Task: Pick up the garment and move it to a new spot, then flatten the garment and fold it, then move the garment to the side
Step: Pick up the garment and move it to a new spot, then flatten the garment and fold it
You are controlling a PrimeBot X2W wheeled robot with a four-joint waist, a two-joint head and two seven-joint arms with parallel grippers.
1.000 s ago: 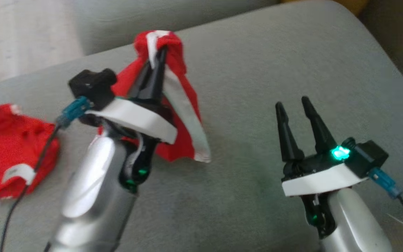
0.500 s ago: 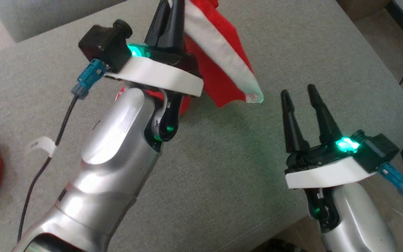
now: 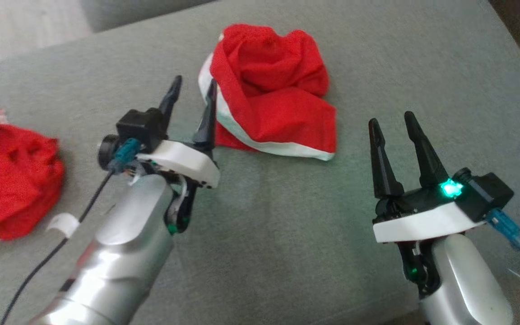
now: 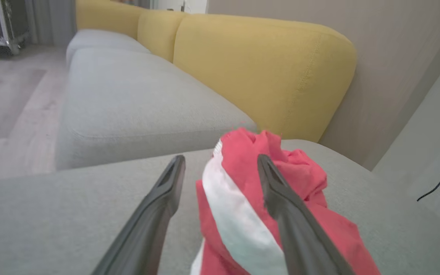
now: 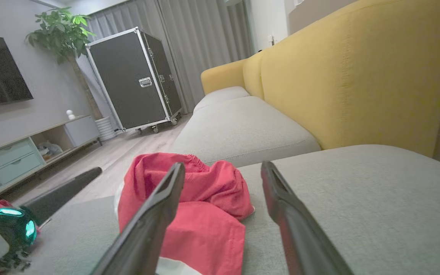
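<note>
Left pincer [image 3: 194,84] gapes wide beside crumpled red garment [image 3: 271,85] — right pincer [image 3: 391,119] wide too.

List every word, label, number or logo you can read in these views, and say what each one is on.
No legible text here; these are the only candidates.
White loop tag: looks blank, but it is too blurred to be sure.
Red garment with white trim: no print or logo seen.
Black wheeled case: it has a metal latch, with no lettering readable.
</note>
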